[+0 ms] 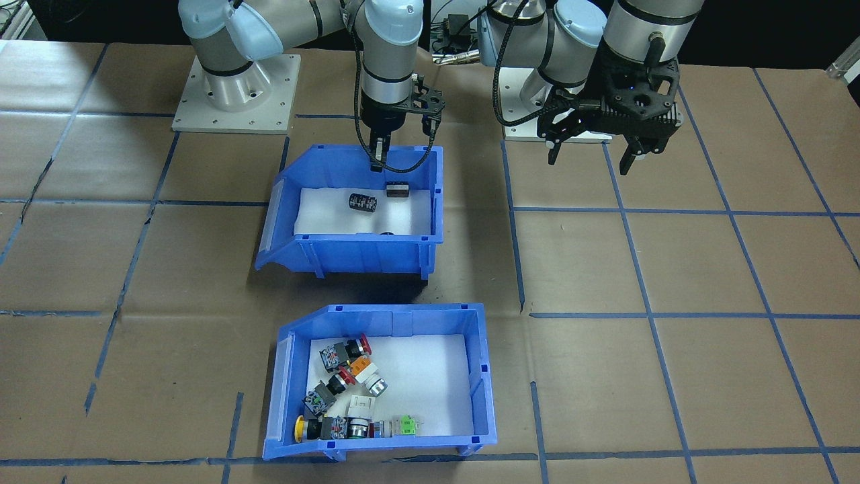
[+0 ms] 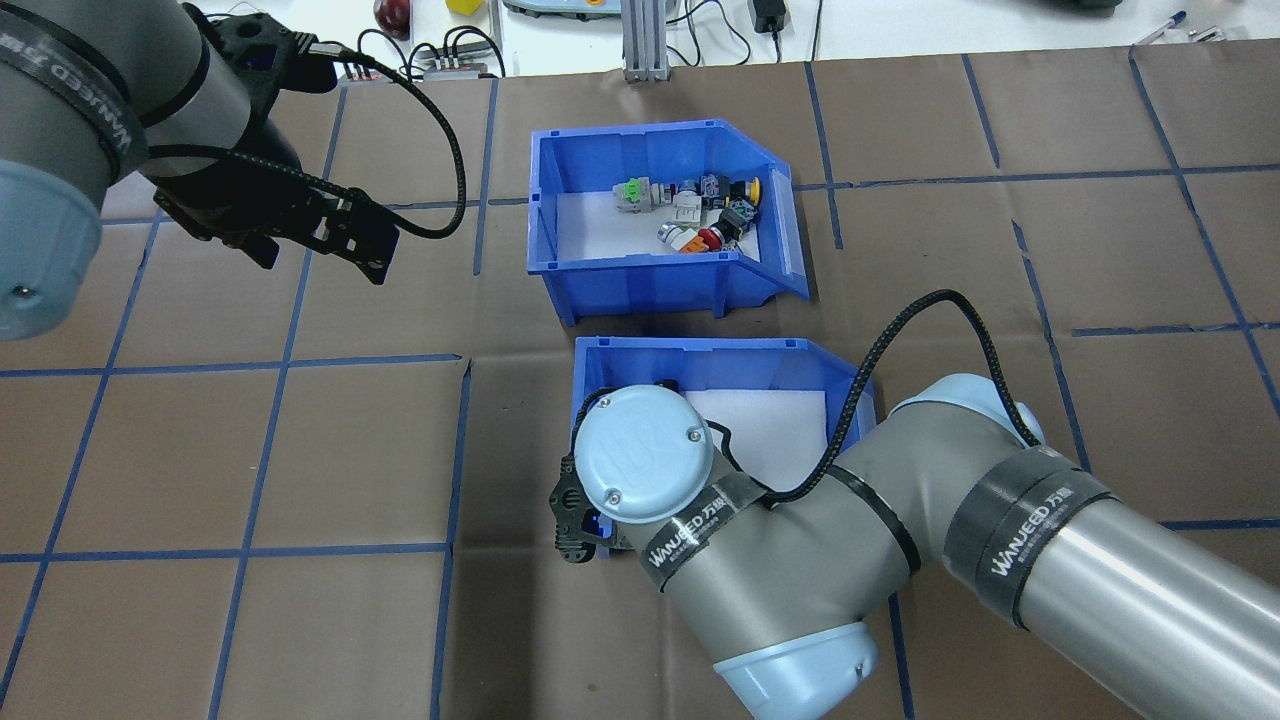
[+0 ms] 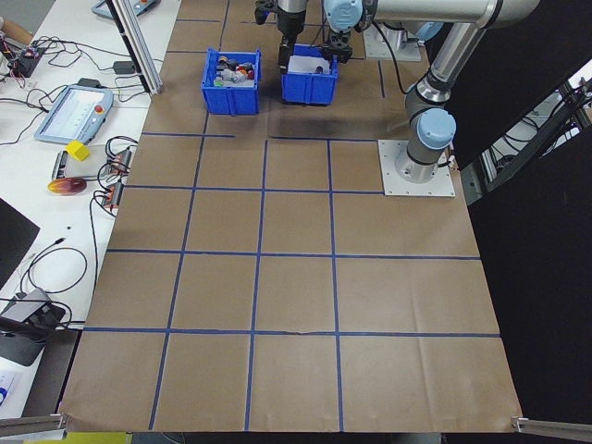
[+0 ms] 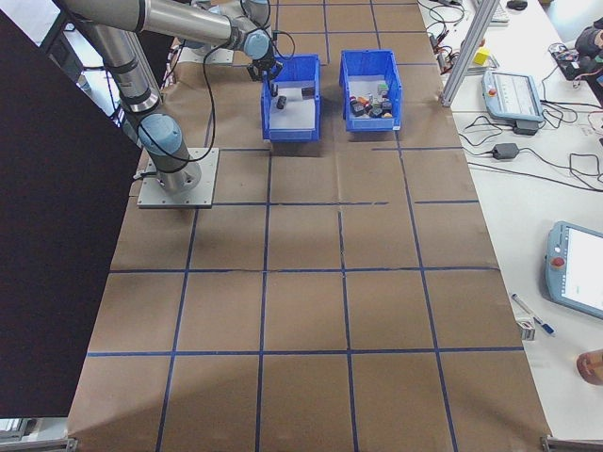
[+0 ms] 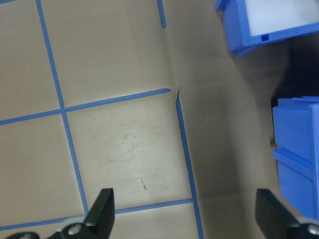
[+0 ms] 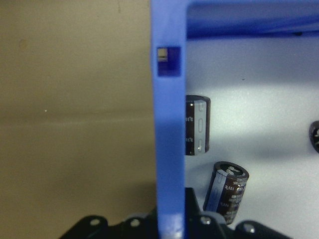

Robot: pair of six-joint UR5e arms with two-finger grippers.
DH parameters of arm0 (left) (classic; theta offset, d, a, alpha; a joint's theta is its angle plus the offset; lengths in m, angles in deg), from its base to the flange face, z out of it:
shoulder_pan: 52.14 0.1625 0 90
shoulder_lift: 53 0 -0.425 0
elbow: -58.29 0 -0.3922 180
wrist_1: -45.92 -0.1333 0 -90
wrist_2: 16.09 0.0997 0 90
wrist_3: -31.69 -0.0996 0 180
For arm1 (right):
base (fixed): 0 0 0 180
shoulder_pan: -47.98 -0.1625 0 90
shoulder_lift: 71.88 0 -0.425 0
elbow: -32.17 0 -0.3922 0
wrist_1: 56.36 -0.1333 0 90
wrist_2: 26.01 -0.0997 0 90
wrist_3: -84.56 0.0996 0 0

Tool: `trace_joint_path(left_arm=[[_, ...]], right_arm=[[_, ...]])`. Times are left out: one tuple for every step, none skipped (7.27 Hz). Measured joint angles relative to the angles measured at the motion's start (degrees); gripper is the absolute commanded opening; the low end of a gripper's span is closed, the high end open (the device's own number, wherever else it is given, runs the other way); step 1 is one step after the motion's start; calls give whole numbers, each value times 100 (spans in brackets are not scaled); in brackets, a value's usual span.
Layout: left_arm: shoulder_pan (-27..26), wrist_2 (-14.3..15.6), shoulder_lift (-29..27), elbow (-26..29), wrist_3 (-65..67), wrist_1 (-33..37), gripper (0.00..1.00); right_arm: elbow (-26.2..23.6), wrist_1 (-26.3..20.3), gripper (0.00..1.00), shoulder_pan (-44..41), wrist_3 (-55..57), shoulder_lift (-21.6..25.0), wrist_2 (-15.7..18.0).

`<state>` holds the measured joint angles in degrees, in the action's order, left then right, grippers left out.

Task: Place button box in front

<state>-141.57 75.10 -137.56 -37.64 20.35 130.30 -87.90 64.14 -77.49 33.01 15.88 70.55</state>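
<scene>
1. While my right gripper hangs at the robot-side wall of the blue bin with black parts, its fingers straddle that wall; my right wrist camera shows the blue rim running straight up from between them, so I am clenched on the wall.
2. Inside that bin, dark cylindrical capacitors lie on white foam, one just beside the wall I grip.
3. My left gripper hovers over bare brown table paper, well apart from both bins, its fingers spread wide and holding nothing.
4. The button box sits on the table on the operators' side, just beyond the other bin with a narrow gap between them, both open fronts facing the same way.
5. Its push-button switches, with red, yellow, orange and green caps, are heaped toward the open-front end of its white liner.
6. Blue tape lines grid the table.
</scene>
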Motion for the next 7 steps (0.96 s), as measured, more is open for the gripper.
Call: trace_joint_path(left_arm=[[5, 0, 7, -16, 19, -18, 99], [7, -1, 15, -19, 40, -24, 99], [9, 0, 19, -24, 50, -26, 99], [8, -2, 19, -20, 57, -27, 99], [6, -4, 19, -17, 67, -27, 99], [5, -2, 18, -19, 86, -27, 99], [6, 1, 18, -12, 103, -27, 99]], right_arm=[[-8, -52, 20, -8, 3, -4, -2], [-13, -127, 90, -10, 4, 1, -1], [-15, -168, 100, -12, 4, 1, -9], [-10, -181, 100, -13, 6, 15, -10], [7, -188, 100, -12, 9, 46, 12], [31, -204, 100, -3, 11, 122, 35], [83, -313, 100, 46, 12, 294, 40]])
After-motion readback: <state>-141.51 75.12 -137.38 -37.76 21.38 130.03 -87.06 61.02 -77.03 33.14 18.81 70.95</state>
